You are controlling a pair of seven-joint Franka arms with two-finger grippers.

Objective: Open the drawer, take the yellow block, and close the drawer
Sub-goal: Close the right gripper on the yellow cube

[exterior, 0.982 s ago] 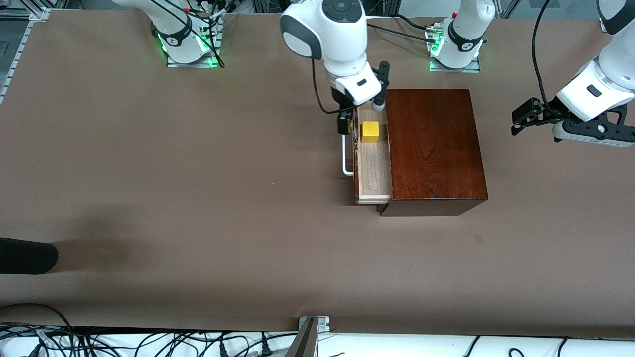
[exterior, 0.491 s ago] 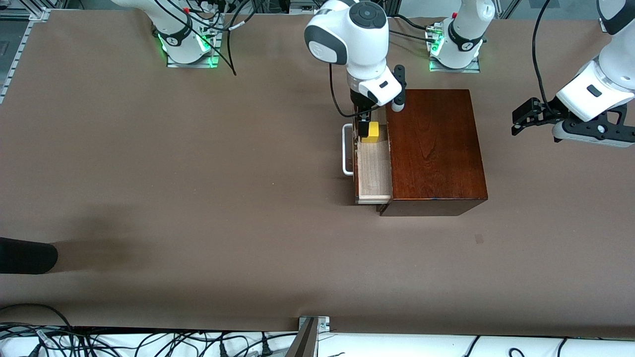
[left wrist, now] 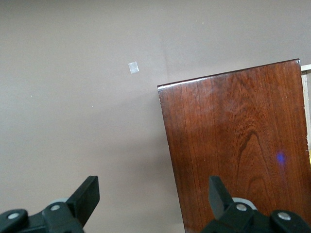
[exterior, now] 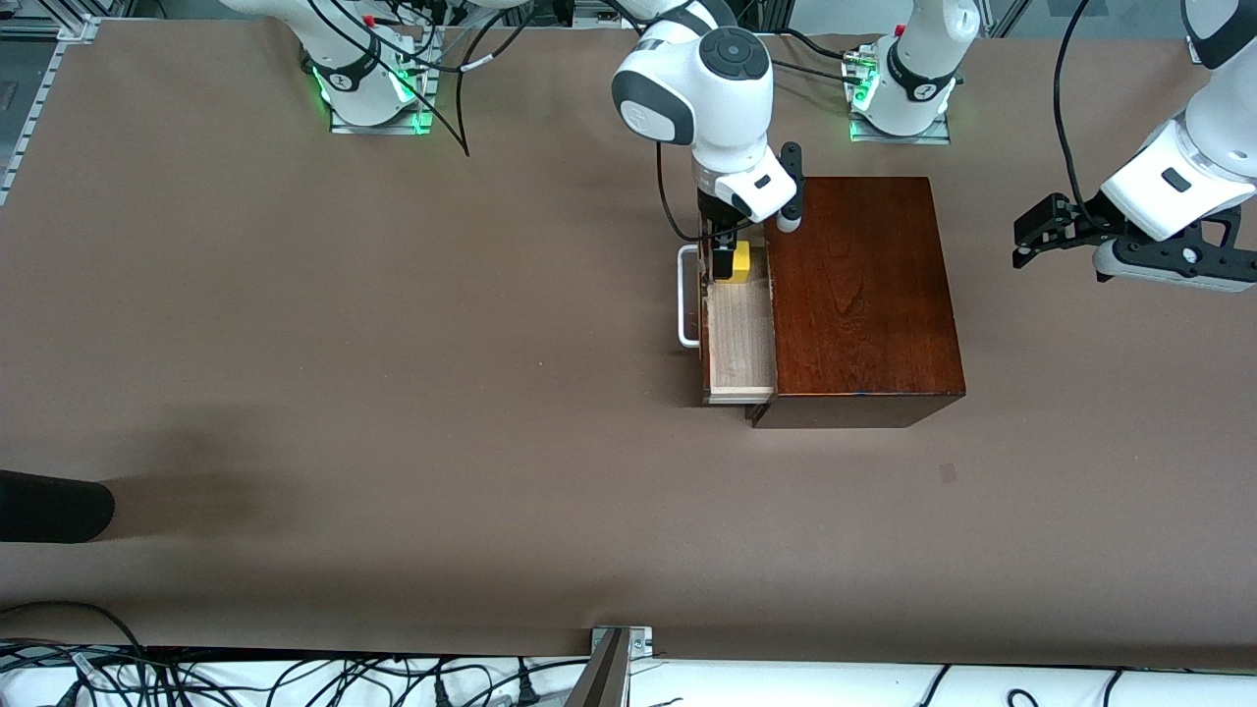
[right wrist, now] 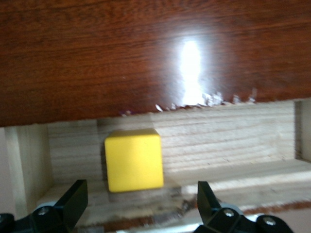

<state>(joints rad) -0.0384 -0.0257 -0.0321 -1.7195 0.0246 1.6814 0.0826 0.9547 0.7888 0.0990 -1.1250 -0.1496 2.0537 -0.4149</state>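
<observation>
Yellow block (exterior: pixel 740 262) sits on the pale floor of the open drawer (exterior: pixel 738 334), at the end of it farther from the front camera. A second ago the right hand (exterior: pixel 725 257) was up by the drawer's front board. Now it has come over and gone down right on top of the block. In the right wrist view the block (right wrist: pixel 134 158) shows between the two black fingers (right wrist: pixel 73 198), which are wide apart and not touching it. So the drawer step looks done, and the next step is likely to squeeze the block and lift it out.

Close by is the dark top of the wooden box (exterior: pixel 856 290), hanging just beside the block. The drawer's front board and its white bar handle (exterior: pixel 686 297) stand on the block's other flank. The space is tight, so a finger could bump wood on the way down.

The left hand (exterior: pixel 1043 231) waits with fingers apart in the air over the brown surface (exterior: pixel 344 393), at the left arm's end, well away from the box.
</observation>
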